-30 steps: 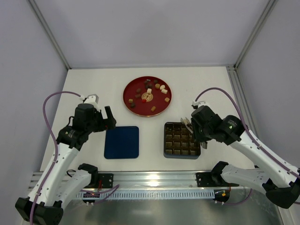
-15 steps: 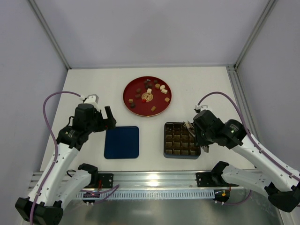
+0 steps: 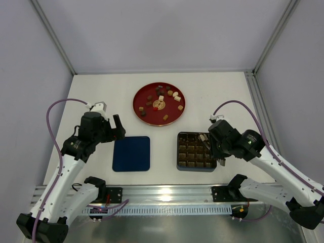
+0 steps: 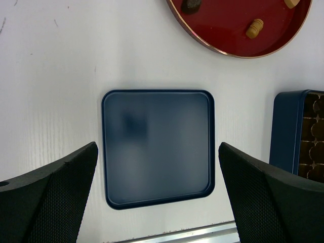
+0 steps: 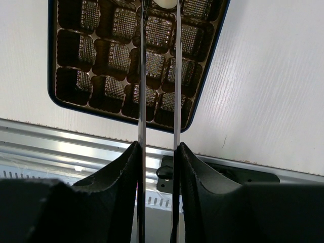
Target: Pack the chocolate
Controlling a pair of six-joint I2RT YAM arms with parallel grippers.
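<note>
- The right arm has drawn in over the tray. The right tool hangs above its far-right cells, thin blades parted around a cream chocolate.
- Other chocolates lie on the red plate beyond.
- The left tool, spread wide, hovers over the blue lid on the bench.

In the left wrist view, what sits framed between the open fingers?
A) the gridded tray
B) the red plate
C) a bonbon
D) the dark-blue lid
D: the dark-blue lid lies flat between the left gripper's spread fingers.
</note>
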